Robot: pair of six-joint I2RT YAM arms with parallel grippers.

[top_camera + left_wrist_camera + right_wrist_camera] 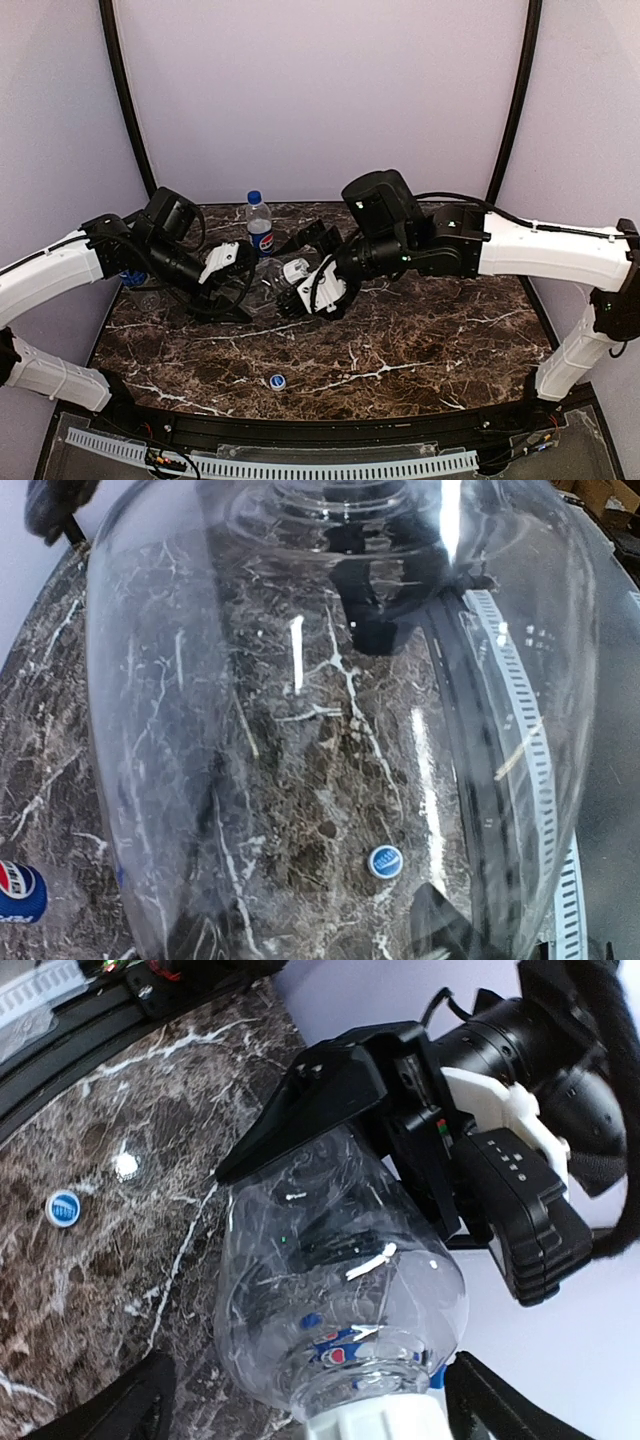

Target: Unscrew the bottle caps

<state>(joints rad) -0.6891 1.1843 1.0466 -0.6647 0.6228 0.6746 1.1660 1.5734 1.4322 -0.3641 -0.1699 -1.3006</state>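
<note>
Three bottles I can make out up top: Pepsi bottle (259, 225) upright upper centre, one partly hidden behind my left arm, clear bottle (268, 282) mid-frame, clamped in my left gripper (232, 275). One loose blue cap (277, 381) lower centre. Left wrist: that bottle fills the frame. Right wrist: right gripper (310, 1380) spread either side of its one white cap (365, 1425).

The upright bottle (259, 222) near the far edge of the tabletop (430, 350) carries a blue label (261, 241) with the red, white and blue Pepsi globe. In the left wrist view, white Pepsi lettering shows beneath the globe, cut off by the frame. The loose blue cap (277, 381) near the near edge bears white print too small to read.
</note>
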